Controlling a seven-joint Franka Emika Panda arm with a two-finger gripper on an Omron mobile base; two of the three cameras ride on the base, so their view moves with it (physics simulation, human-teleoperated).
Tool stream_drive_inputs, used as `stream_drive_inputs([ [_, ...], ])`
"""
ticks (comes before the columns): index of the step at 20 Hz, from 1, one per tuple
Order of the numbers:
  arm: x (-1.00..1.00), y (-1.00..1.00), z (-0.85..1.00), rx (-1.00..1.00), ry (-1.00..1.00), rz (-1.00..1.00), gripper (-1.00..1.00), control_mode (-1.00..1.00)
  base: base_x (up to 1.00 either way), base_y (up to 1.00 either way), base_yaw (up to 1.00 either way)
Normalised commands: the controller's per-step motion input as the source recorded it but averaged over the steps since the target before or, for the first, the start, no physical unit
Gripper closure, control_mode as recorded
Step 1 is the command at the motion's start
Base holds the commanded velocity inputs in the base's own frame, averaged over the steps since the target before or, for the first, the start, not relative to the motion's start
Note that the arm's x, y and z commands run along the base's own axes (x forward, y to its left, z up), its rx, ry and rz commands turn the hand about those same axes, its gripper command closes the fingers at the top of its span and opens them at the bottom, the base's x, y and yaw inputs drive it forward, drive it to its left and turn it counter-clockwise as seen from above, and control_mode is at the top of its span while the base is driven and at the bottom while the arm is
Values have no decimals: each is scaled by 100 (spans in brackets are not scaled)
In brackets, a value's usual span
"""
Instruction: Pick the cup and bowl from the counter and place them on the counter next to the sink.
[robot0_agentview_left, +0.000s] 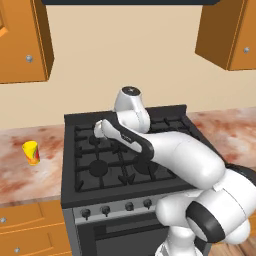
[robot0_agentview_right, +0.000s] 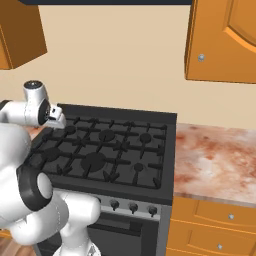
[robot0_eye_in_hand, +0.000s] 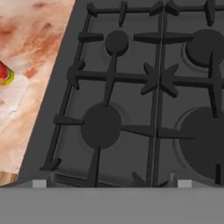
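The small yellow cup (robot0_agentview_left: 31, 152) with red-orange markings stands upright on the marbled counter (robot0_agentview_left: 47, 172) left of the stove. In the hand view the cup (robot0_eye_in_hand: 4, 74) sits at the left edge, cut off by the frame. My gripper (robot0_agentview_left: 100, 133) hangs over the stove's left burners, well to the right of the cup and above it. Its two tips sit wide apart at the bottom of the hand view, so the gripper (robot0_eye_in_hand: 111, 183) is open with nothing in it. The bowl and the sink are out of view.
A black gas stove (robot0_agentview_left: 125, 155) with raised grates fills the middle, with knobs along its front (robot0_agentview_right: 132, 206). More marbled counter (robot0_agentview_right: 215, 155) runs to its right. Orange wall cabinets (robot0_agentview_right: 225, 40) hang above on both sides.
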Motion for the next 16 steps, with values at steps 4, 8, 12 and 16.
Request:
stream_drive_inputs([
  [4,3,28,0,0,24,0,-100,-100,0,0,0],
  [8,18,55,-2,0,14,-2,-100,-100,0,0,0],
  [12,15,58,-10,0,-2,-6,-100,-100,0,0,0],
  [16,6,57,-42,0,-15,-8,-100,-100,0,0,0],
])
